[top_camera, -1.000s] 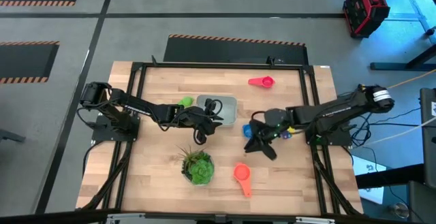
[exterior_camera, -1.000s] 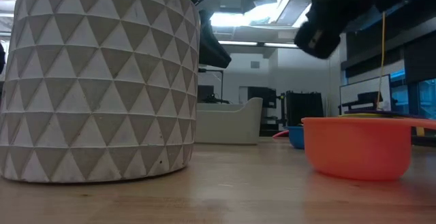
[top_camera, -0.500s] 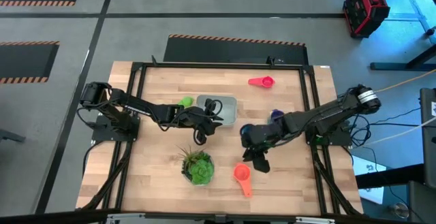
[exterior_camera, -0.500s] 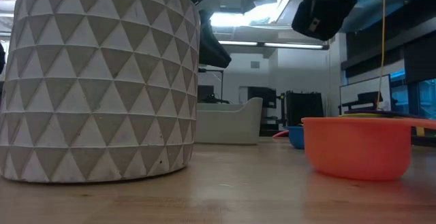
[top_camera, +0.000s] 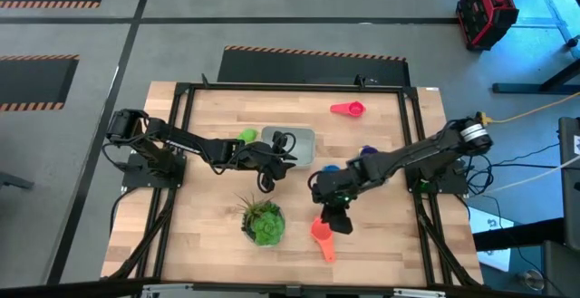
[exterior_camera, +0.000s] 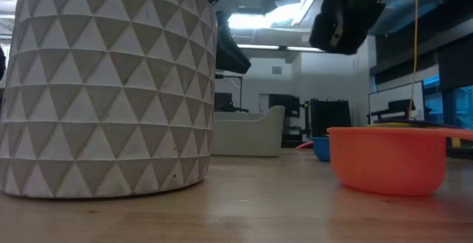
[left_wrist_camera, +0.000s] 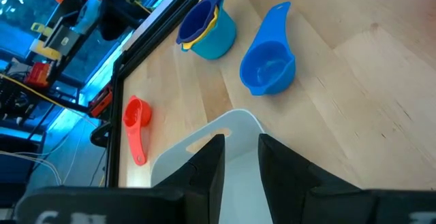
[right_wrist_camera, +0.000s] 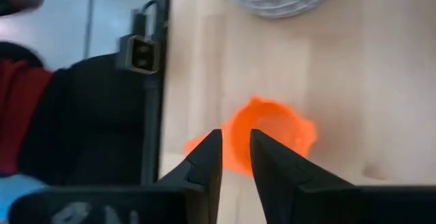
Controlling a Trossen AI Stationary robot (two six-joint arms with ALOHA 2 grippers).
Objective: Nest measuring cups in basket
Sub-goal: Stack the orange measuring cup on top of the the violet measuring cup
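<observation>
The right gripper hangs just above the orange-red measuring cup, its fingers set close with only a narrow gap between them and nothing pinched. In the right wrist view the cup sits directly beyond the fingertips, bowl up, its handle pointing away from the potted plant. To take it well, my judgement is that the fingers need to spread before descending, then close across the bowl's rim or the root of the handle, where the plastic is stiffest; a grip far out on the handle would let the bowl swing.

The left gripper rests over the basket, fingers likewise near together with a slim gap, holding nothing that I can see. That arm crowds the drop zone, so the carry should come in from the open side of the basket.

Other cups lie scattered on the bench: a green cup beside the basket, a pink cup at the far edge, a blue cup and a small nested stack near the right arm.
</observation>
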